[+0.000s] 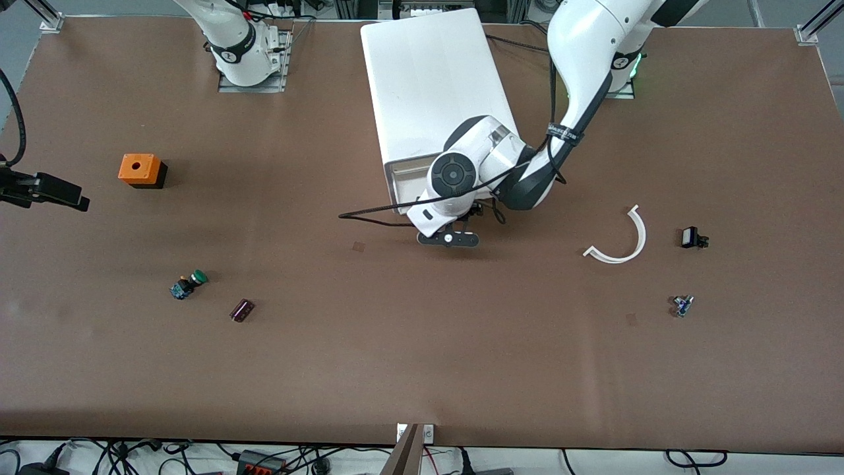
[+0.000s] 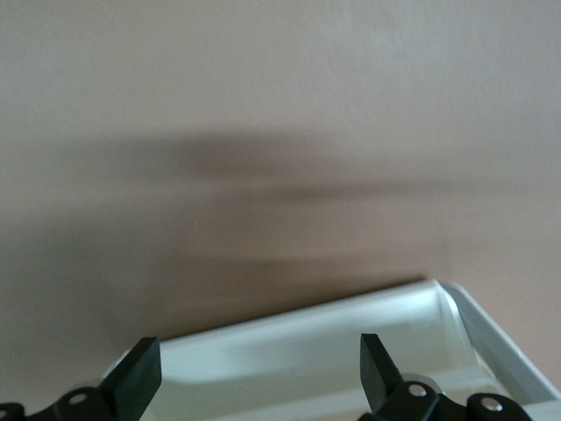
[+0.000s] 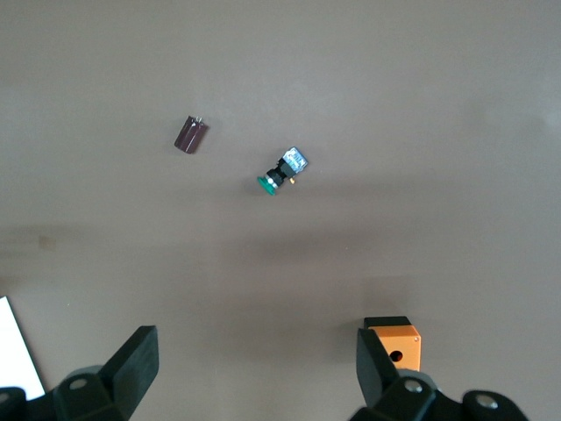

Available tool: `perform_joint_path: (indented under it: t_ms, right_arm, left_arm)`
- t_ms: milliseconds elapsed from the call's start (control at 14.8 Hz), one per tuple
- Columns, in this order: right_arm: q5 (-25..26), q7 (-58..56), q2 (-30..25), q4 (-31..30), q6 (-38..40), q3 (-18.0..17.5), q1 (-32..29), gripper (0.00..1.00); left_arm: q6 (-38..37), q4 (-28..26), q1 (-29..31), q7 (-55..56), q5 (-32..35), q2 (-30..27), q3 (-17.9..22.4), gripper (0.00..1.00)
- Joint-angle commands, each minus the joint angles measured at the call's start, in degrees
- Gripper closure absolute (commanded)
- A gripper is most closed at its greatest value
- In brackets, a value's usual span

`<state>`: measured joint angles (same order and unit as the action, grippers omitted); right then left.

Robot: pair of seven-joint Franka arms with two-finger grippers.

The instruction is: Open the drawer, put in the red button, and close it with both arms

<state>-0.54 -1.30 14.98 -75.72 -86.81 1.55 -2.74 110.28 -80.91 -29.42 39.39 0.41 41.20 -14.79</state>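
Observation:
The white cabinet (image 1: 428, 79) lies near the robots' bases. Its drawer (image 1: 403, 179) stands pulled out a little at the cabinet's front. My left gripper (image 1: 450, 237) is low at that drawer's front edge. In the left wrist view it (image 2: 259, 355) is open and empty, with the drawer's white rim (image 2: 307, 338) between the fingers. My right gripper (image 1: 66, 196) hangs open and empty (image 3: 256, 351) over the table at the right arm's end. I see no red-capped button in any view.
An orange box (image 1: 141, 170) (image 3: 399, 344), a green-capped button (image 1: 188, 284) (image 3: 282, 172) and a dark purple cylinder (image 1: 242, 310) (image 3: 189, 135) lie toward the right arm's end. A white curved strip (image 1: 623, 239), a black part (image 1: 692, 237) and a small bluish part (image 1: 682, 305) lie toward the left arm's end.

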Motion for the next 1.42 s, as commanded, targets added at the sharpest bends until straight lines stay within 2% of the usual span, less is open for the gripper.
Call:
perform_joint_path:
  t_ms: [0,203,338,811,1351]
  right_arm:
    - [0.8,-0.98,-6.17,-8.97,-3.88,-0.76,-0.16,0.0]
    - [1.94,-0.98,-12.33,-18.99,-10.21,-0.93,-0.16,0.0]
    - [2.3,-0.98,-14.36,-21.91,-11.37,-1.02,-0.16,0.0]
    - [2.21,-0.99,-15.86,-23.24,-9.62,-0.93,0.46,0.0]
    - [1.77,-0.81,-15.86,-22.89,-9.35,-0.85,0.37,0.0]
  left_arm:
    - [-1.47,-0.12,-0.03,-0.63,-4.34,-0.24,-0.5,0.0]
    - [-2.7,-0.12,-0.03,-0.55,-6.03,-0.33,-1.29,0.0]
    - [-3.58,-0.21,0.5,1.63,-6.99,-0.33,-2.17,0.0]
    - [-7.44,-0.12,1.37,4.47,-7.53,-0.24,-2.0,0.0]
    - [-7.89,-0.21,0.85,3.5,-7.44,0.02,-2.0,0.0]
